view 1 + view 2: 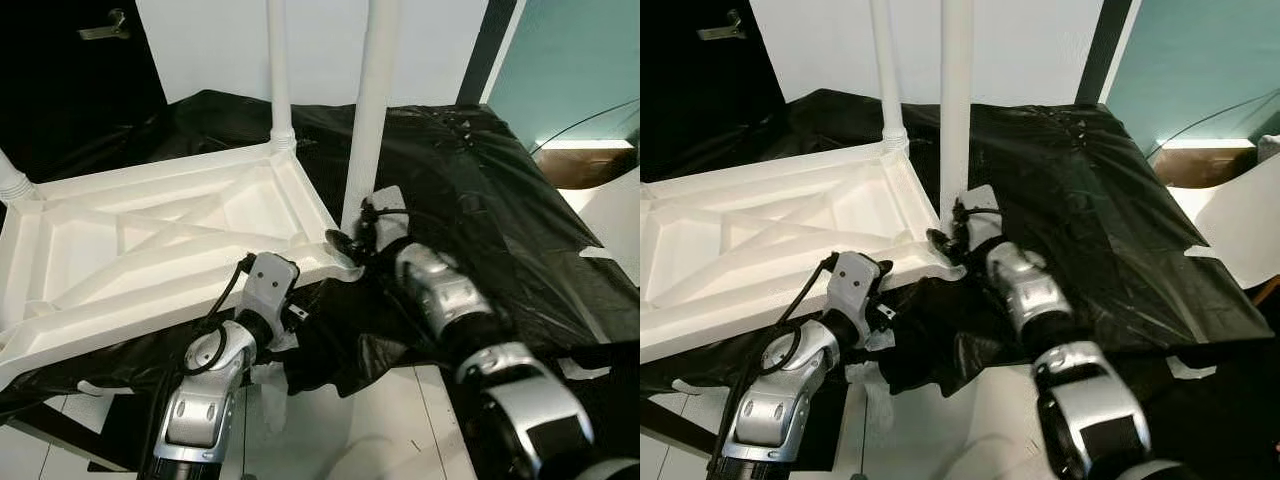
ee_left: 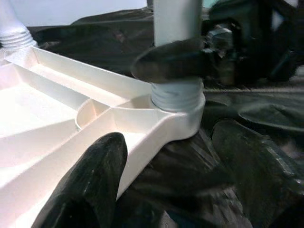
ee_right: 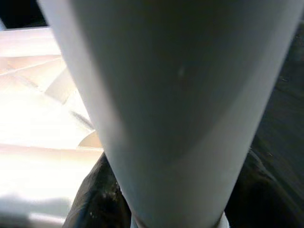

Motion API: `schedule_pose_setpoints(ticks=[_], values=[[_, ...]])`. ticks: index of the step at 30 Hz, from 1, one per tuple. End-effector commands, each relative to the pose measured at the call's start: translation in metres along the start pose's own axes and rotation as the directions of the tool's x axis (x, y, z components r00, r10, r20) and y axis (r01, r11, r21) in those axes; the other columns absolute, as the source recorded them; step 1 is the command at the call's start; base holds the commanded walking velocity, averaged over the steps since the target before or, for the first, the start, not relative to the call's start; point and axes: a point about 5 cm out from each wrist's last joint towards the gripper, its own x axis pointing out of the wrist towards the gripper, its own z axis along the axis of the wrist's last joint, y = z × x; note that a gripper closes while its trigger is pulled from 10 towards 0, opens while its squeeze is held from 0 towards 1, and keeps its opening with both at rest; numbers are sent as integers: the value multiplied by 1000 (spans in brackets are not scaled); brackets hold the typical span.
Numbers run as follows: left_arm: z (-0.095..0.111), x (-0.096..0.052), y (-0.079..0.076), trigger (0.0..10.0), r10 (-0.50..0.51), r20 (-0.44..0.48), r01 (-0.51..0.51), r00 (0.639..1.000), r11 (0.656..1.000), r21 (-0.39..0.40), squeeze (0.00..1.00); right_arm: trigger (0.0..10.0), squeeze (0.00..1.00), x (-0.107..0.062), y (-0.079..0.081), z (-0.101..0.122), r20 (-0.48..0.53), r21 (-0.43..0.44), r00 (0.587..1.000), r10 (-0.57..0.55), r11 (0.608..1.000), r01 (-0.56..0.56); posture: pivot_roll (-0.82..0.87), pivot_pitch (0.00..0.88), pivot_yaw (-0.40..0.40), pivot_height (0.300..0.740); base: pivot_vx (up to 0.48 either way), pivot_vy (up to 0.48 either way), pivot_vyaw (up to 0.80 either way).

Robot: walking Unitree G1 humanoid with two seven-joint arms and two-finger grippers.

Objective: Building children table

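Observation:
A white plastic tabletop (image 1: 150, 240) lies upside down on a black sheet, its ribbed underside facing up. A white leg (image 1: 370, 100) stands upright in the near right corner socket, its threaded base (image 2: 175, 95) seated in the corner. My right gripper (image 1: 350, 240) is shut on this leg just above the socket, and one of its fingers (image 2: 166, 64) wraps the leg. My left gripper (image 2: 171, 185) is open at the tabletop's front rim, close to that corner, fingers (image 2: 90, 185) spread to either side of the rim. Another leg (image 1: 279, 70) stands in the far corner.
A short threaded leg end (image 1: 12, 180) shows at the far left corner. The black sheet (image 1: 480, 200) drapes over the work surface and hangs off its front edge. White floor (image 1: 380, 430) lies below me. A dark door (image 1: 70, 70) is at back left.

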Motion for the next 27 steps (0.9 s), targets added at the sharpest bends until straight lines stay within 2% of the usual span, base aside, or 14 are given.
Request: schedule_pose_setpoints(ticks=[1,4,6,8,17,18,19,20,23,27], values=[[0,-1,4,10000,79,-9,-79,997,997,6,0,10000,0,-3,9,-19,-77,70,995,-67,995,72,145,0,-79,740,0,0,0],[1,0,4,10000,78,-8,-78,997,997,6,0,10000,0,-4,14,-21,-78,88,991,-104,990,111,145,0,-79,740,0,0,0],[1,1,4,10000,77,-6,-77,997,997,7,0,10000,0,-6,32,-25,-79,125,993,-83,988,93,147,0,-80,740,0,0,0],[1,1,3,10000,76,-6,-76,997,997,8,0,10000,0,-7,41,-24,-68,133,996,-65,988,73,148,0,-83,740,0,0,0],[-1,-1,3,10000,88,-7,-87,996,996,8,0,10000,0,-11,30,-16,-28,92,992,-123,988,125,159,0,-96,740,0,0,0],[-1,-1,3,10000,89,-6,-89,996,996,8,0,10000,733,-12,29,-13,-12,78,993,-117,990,118,161,0,-99,740,0,0,0],[-1,-1,3,10000,90,-5,-90,996,996,7,0,10000,1000,-13,30,-9,16,68,995,-95,993,94,160,0,-99,740,0,0,0],[-1,-1,2,10000,90,-4,-90,996,996,6,0,10000,1000,-16,32,-3,52,50,997,-64,997,61,158,0,-99,740,0,0,0],[-1,-1,2,10000,90,-4,-90,996,996,6,0,10000,1000,-17,32,-2,62,43,997,-53,998,50,158,0,-99,740,0,0,0],[-3,-3,0,10000,76,-13,-76,997,997,11,0,10000,1000,-26,23,-2,75,27,997,-1,1000,-1,143,0,-91,740,0,0,0]])
